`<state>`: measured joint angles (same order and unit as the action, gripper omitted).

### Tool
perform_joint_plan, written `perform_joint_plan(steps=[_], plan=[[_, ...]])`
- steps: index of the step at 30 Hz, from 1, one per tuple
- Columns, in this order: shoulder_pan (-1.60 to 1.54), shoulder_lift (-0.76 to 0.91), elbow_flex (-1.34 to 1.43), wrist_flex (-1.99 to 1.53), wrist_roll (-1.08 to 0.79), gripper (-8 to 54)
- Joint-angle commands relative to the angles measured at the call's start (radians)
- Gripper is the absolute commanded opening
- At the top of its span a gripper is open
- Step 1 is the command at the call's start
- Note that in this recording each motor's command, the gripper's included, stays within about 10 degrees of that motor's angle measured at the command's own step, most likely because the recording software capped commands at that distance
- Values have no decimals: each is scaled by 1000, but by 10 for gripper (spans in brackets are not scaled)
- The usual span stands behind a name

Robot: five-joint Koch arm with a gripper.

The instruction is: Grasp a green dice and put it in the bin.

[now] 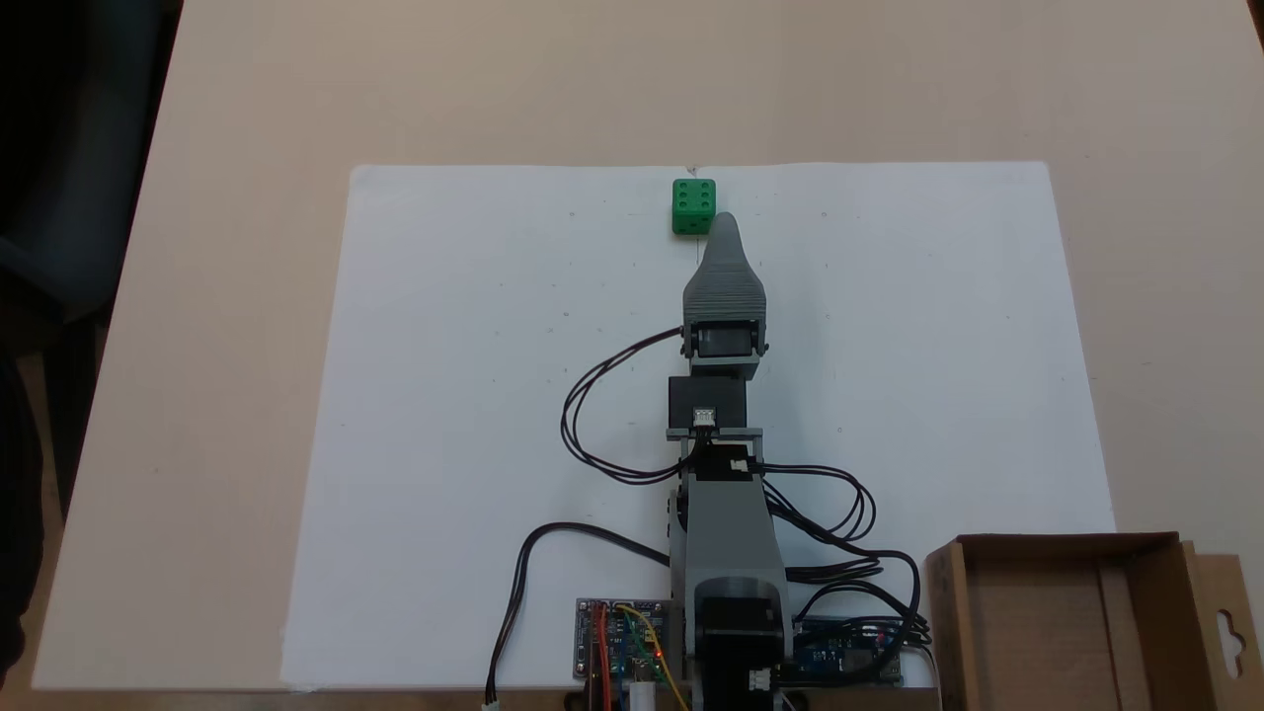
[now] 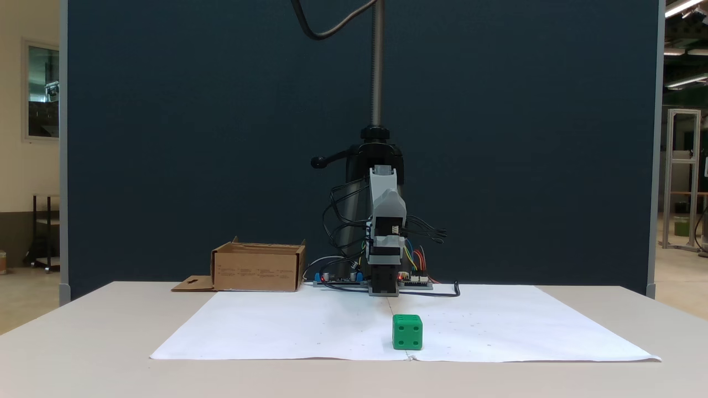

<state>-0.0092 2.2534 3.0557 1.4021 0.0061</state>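
The small bright green plastic dice (image 1: pixel 693 205) is being left near the white paper sheet (image 1: pixel 474 395)'s 12 o'clock edge, just beside the grey gripper (image 1: pixel 726 225), whose opening cannot be told; the brown cardboard bin (image 1: pixel 1066 617) is being kept well apart at 4 o'clock.

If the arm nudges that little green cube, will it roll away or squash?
The green dice probably slides rather than rolls: it sits flat on the white paper. Its rounded edges could let it tumble if pushed hard. It looks like rigid plastic, so squashing seems unlikely, and it is probably light.

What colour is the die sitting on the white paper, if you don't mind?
Bright green with darker green pips; the green dice shows best in a fixed view.
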Motion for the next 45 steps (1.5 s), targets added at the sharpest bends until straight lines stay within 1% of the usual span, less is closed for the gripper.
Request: perform_joint_plan(steps=[1,45], plan=[[-31,112,72,-150,-60,430],[-29,114,72,-178,-60,430]])
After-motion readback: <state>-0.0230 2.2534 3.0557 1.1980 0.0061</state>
